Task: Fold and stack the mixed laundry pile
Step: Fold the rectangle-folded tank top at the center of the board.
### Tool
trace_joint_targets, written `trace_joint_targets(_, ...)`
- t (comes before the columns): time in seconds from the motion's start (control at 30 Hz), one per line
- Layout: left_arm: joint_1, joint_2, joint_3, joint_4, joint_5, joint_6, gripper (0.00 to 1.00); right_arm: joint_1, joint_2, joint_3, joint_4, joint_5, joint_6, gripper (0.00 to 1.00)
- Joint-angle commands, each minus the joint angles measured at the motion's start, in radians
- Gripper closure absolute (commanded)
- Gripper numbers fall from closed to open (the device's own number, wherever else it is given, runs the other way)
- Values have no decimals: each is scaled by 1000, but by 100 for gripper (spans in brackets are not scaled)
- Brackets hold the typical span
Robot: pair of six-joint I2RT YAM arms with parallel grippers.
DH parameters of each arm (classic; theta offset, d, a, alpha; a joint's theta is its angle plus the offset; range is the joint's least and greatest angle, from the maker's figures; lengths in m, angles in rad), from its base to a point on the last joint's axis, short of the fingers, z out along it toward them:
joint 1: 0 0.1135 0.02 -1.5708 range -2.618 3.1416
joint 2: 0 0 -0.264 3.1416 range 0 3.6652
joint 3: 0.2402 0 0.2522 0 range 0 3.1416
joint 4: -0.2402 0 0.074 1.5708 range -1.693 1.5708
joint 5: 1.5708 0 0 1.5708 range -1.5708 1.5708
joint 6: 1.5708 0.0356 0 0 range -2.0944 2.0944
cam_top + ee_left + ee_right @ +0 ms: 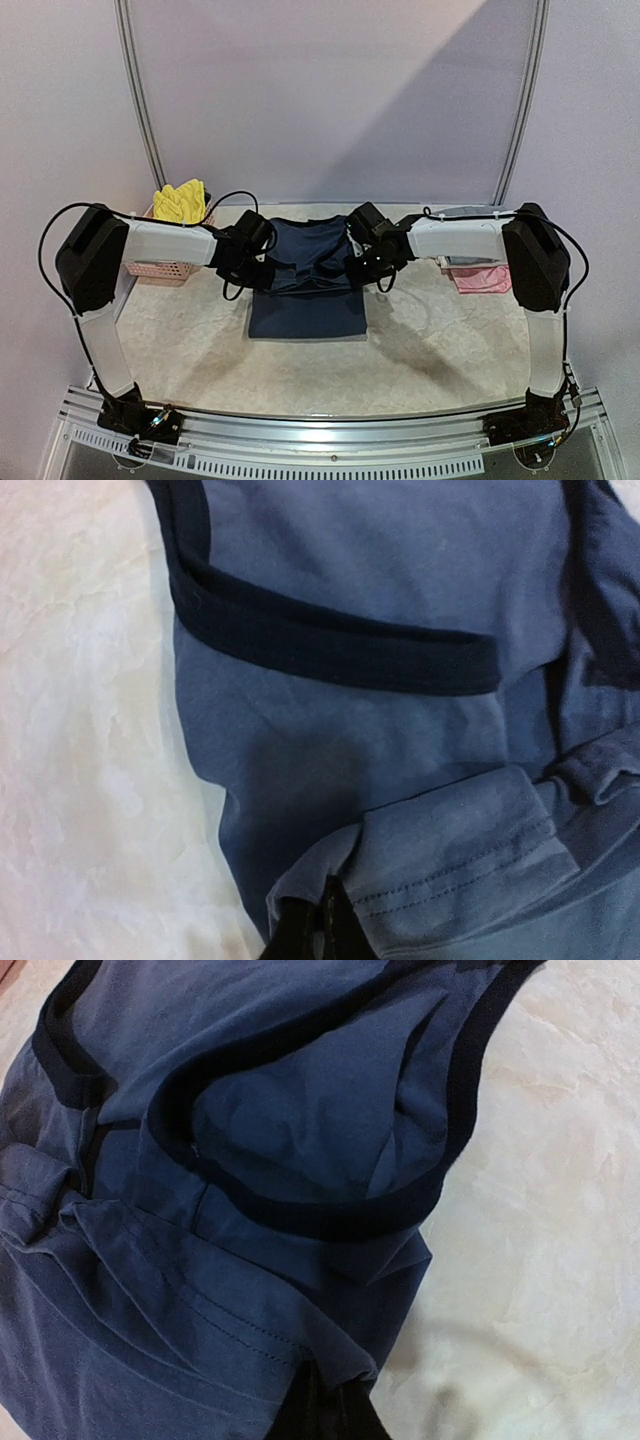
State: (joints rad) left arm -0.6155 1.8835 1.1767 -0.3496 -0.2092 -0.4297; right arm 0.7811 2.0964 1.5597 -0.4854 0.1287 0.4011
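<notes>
A navy blue top [308, 285] lies in the middle of the table, its lower part folded up toward the neckline. My left gripper [262, 268] sits at the top's left edge and my right gripper [362, 268] at its right edge. In the left wrist view the left gripper [318, 930] is shut on the stitched hem of the navy top [400, 730]. The right wrist view has the right gripper [325, 1410] pinching the hem of the same top [250, 1140], beside its dark-trimmed armhole. A bright yellow garment [182, 203] rests in the basket at the back left.
The pink lattice basket [160, 268] stands at the back left behind my left arm. A pink piece [482, 278] and a grey piece [470, 212] lie at the back right under my right arm. Pale marbled tabletop [200, 350] surrounds the top.
</notes>
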Motion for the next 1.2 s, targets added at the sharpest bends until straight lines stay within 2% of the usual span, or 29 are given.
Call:
trace_joint_targets(0.0,30,57,44,35,7,-5,90,-27,55,64,18,-29,-8,87)
trace_joint_targets(0.07,38,64,60,32,3,-10,83,-36,69,88,9,-37,-7,82)
trace_joint_targets(0.2,52,35,106,-16,-52,-13,70,-47,71,145,-24,-51,-8,65)
trace_joint_targets(0.3,48,-27,115,-51,-102,-8,52,-48,38,180,-57,-48,-22,50)
trace_joint_targets(0.4,-3,-120,49,-44,-185,12,36,-49,-43,135,-49,-42,-28,42)
trace_joint_targets(0.47,-41,-183,4,-44,-219,22,31,-48,-104,66,-15,-60,-30,39)
trace_joint_targets(0.53,-79,-231,-51,-25,-211,33,33,-43,-166,-14,27,-100,-24,38)
trace_joint_targets(0.63,-141,-299,-128,21,-160,57,48,-19,-233,-126,104,-181,-19,40)
trace_joint_targets(0.73,-207,-319,-163,40,-95,60,54,6,-246,-192,151,-263,-18,45)
trace_joint_targets(0.93,-291,-221,-121,38,-23,15,63,25,-187,-206,197,-327,-2,61)
trace_joint_targets(1.17,-290,-70,-31,16,-11,31,66,24,-93,-149,196,-356,-9,72)
